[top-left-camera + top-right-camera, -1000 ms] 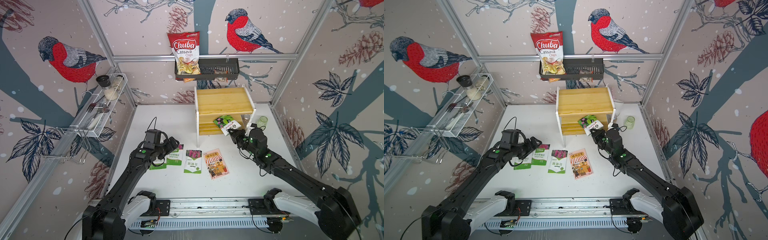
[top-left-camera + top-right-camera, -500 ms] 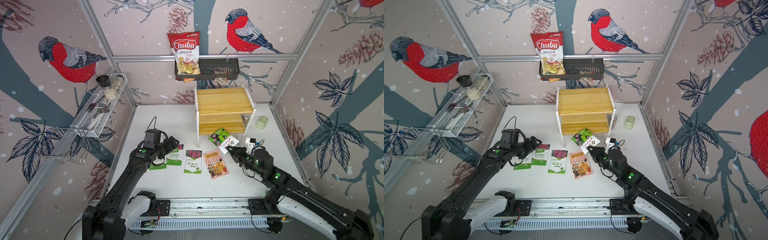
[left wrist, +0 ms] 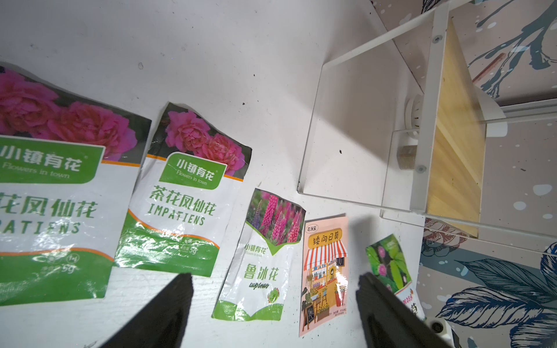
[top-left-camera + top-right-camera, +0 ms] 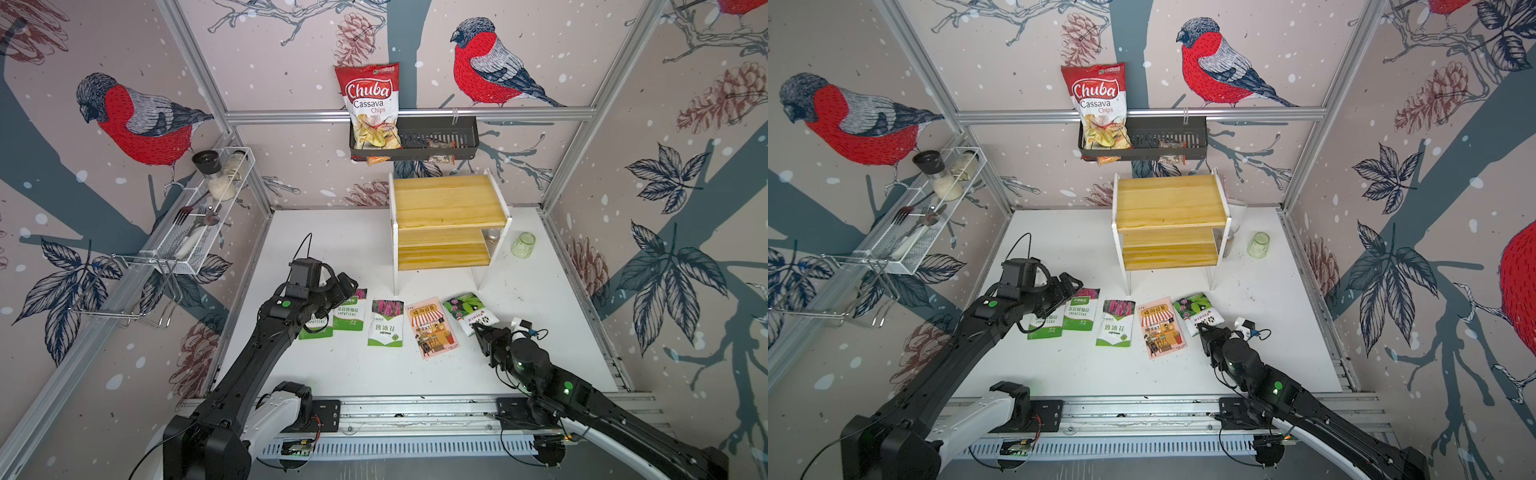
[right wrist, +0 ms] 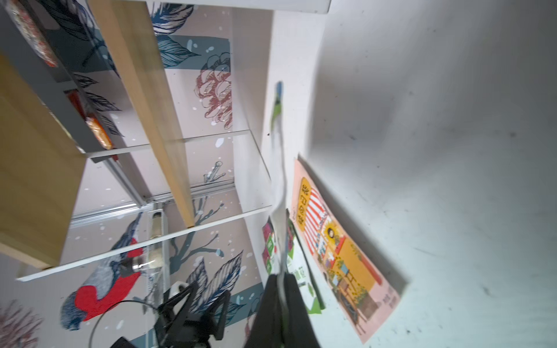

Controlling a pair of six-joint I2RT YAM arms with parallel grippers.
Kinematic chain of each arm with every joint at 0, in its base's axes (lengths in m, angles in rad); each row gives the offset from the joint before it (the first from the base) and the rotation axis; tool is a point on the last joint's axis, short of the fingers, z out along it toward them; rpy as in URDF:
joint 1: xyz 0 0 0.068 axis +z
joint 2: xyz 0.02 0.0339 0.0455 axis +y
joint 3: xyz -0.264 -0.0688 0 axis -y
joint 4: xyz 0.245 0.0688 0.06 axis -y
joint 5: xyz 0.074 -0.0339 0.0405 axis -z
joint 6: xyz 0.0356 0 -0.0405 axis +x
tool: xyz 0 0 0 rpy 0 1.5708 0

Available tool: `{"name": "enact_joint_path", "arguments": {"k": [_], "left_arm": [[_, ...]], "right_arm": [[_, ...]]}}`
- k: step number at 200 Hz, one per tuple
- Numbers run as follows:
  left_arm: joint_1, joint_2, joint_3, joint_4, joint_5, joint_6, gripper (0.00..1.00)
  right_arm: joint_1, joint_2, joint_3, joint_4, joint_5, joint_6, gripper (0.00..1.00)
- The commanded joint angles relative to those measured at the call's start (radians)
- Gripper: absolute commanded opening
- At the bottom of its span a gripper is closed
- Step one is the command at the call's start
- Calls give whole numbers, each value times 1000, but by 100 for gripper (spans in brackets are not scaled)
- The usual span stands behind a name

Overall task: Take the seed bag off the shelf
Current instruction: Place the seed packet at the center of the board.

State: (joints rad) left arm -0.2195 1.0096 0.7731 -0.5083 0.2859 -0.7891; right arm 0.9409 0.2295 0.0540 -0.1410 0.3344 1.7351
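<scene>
The seed bag [image 4: 468,309] [image 4: 1196,309], green leaves and pink flowers over a white base, is off the shelf and low over the table, at the right end of a row of packets. My right gripper [image 4: 478,330] [image 4: 1202,330] is shut on its near corner. In the right wrist view the seed bag [image 5: 278,168] runs edge-on out of the shut right gripper [image 5: 281,277]. The pine shelf [image 4: 449,208] [image 4: 1171,203] [image 3: 455,150] [image 5: 144,90] stands behind, with both boards bare. My left gripper [image 4: 350,286] [image 4: 1073,284] [image 3: 274,280] hangs open over the left packets, holding nothing.
On the table lie two green impatiens packets [image 4: 351,313], a lupine packet [image 4: 386,324] and a pink shop-front packet [image 4: 432,328]. A glass jar [image 4: 523,245] stands right of the shelf. A black wall basket [image 4: 436,137] holds a chips bag [image 4: 370,104]. A wire rack [image 4: 203,216] is on the left wall.
My right arm has drawn back from the shelf's lower board toward the front, carrying the seed bag down beside the pink packet. The left arm has not moved.
</scene>
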Motion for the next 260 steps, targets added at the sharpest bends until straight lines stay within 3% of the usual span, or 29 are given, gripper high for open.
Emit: {"name": "enact_joint_path", "arguments": {"k": [1,5,13,19,59,65,75,78,123,157,196,236,260], "left_arm": [[2,1,16,-12,-5,8,89],[2,2,19,-12,-7,8,89],[2,6,24,-14,-6,9,89],[2,11,30,-14,-7,12,89],[2,29,41,0,-6,7,89],[2,30,41,3,-6,5,89],[2,34,42,8,-4,4,89],[2,35,42,8,-4,2,89],[2,45,70,-2,-10,21,89],[3,61,109,-24,-19,58,89],[2,118,200,-45,4,142,95],[7,198,329,-118,-95,293,96],[58,228,329,-100,-97,344,96]], "right_arm": [[-1,18,-52,-176,-25,107,2],[-1,24,-52,-189,-30,117,8],[-2,35,-40,-221,-32,129,34],[-2,43,-21,-258,-32,139,46],[-18,84,137,-544,0,161,57],[-23,86,144,-550,-7,153,64],[-36,88,148,-549,-30,145,95],[-40,88,148,-545,-37,142,99],[-55,140,294,-615,35,94,100],[-164,272,476,-627,62,-92,100],[-489,400,590,-535,-112,-417,100],[-1000,548,622,-392,-445,-725,100],[-1156,685,646,-291,-520,-873,100]]}}
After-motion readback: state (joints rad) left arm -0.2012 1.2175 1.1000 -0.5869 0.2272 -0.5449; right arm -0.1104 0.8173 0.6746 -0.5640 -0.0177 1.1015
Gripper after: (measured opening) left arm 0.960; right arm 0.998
